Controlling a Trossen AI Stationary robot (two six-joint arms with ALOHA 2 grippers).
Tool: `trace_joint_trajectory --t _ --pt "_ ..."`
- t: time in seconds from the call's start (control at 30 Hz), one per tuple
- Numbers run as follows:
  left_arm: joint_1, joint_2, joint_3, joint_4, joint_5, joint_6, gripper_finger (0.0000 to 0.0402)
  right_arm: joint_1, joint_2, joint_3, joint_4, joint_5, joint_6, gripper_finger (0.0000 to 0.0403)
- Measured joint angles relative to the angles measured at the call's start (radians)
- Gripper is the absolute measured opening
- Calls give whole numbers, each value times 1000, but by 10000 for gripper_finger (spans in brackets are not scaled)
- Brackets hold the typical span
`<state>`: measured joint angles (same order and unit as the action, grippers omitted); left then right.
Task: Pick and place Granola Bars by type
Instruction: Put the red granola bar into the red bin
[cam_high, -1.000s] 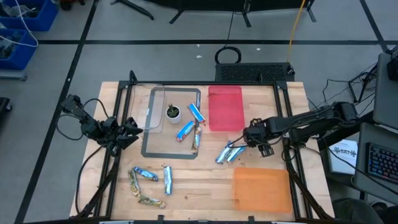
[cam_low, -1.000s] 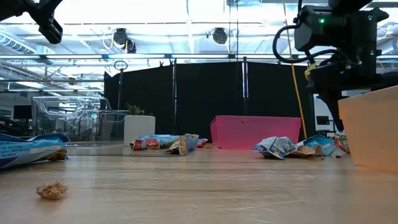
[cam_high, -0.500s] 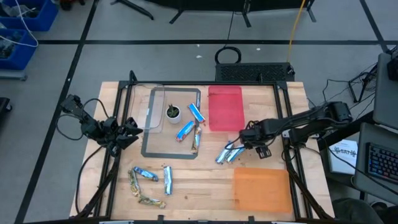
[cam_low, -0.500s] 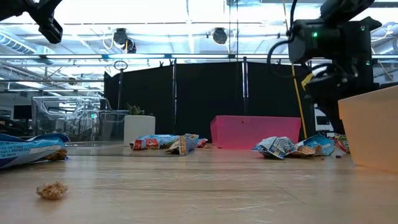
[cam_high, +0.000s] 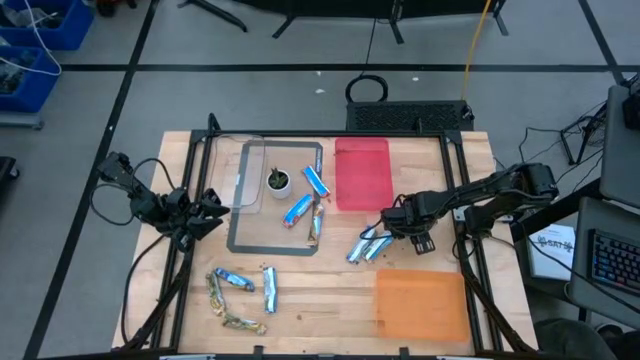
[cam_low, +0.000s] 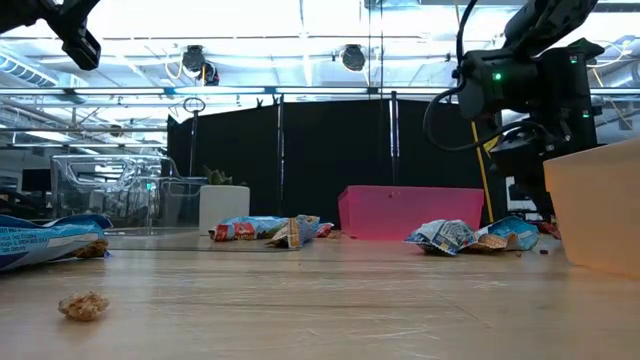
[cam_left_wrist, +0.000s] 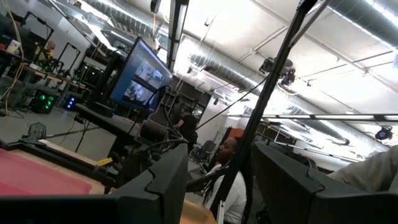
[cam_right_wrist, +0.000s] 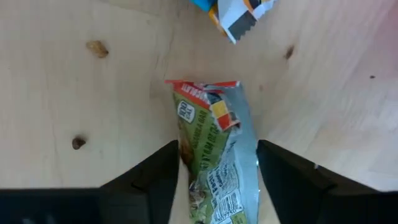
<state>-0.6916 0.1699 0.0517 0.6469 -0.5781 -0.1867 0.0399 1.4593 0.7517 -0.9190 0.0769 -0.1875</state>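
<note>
I see my right pincer (cam_right_wrist: 214, 171) open, fingers either side of a green bar (cam_right_wrist: 214, 155) on the tabletop (cam_right_wrist: 81, 93); left pincer (cam_left_wrist: 214, 180) open

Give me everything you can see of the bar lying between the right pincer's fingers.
The bar has a crinkled foil wrapper, silver with a green printed panel, a red band at its serrated end and a small yellow-and-red patch. It lies flat on the wooden table, lengthwise between the fingers of the right pincer. The fingers flank it closely; contact isn't clear. A second wrapper lies just beyond it, apart.
</note>
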Motion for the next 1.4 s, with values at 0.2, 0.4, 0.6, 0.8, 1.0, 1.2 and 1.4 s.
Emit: trace_joint_trajectory --t 0.2,0.4,0.6,0.8,1.0,1.2,1.4 --pt "0 0 0 0 0 0 184 0 0 0 -2 -2 -2 81" --pt "0 0 0 0 0 0 184 0 -13 0 -5 -23 -8 12" --pt "0 0 0 0 0 0 184 0 -13 5 -10 -30 -9 5" --pt "0 0 0 0 0 0 184 0 -13 28 -57 -31 -7 3" --pt "0 0 0 0 0 0 184 4 -19 129 -286 -34 12 2" --pt "0 0 0 0 0 0 184 18 -88 257 -422 -55 53 1" --pt "0 0 0 0 0 0 184 21 -136 429 -559 -55 144 1"
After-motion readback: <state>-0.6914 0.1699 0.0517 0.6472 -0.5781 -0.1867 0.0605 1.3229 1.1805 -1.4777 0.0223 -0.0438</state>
